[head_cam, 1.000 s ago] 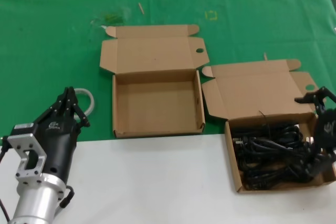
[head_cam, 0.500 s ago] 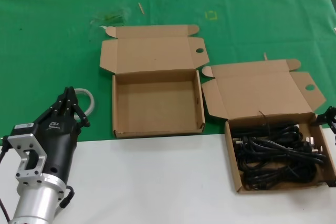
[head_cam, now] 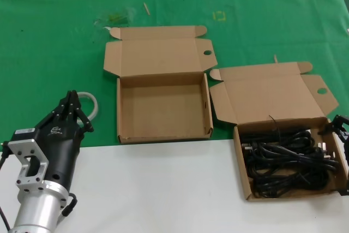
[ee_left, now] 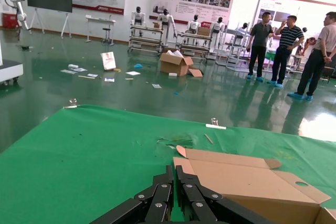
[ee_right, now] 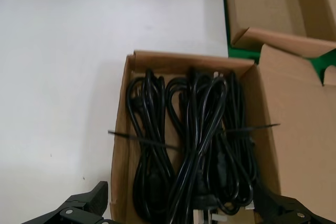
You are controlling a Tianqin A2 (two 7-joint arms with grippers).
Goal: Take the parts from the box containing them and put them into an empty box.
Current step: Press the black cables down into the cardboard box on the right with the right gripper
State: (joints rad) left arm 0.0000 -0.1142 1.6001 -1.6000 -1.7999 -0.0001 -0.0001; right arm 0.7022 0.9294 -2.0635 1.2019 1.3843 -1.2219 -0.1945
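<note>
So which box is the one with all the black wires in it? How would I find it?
Look at the table's white part, on the robot's right. A brown cardboard box with its lid open sits there, by the right hand. Its tray is stuffed with tangled black cords, while the other open box, on the green cloth, shows only bare cardboard.

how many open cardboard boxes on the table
2. The empty box sits mid-table on the green cloth; the box of cords sits toward the robot's right, mostly on the white surface. No others show in the head view.
</note>
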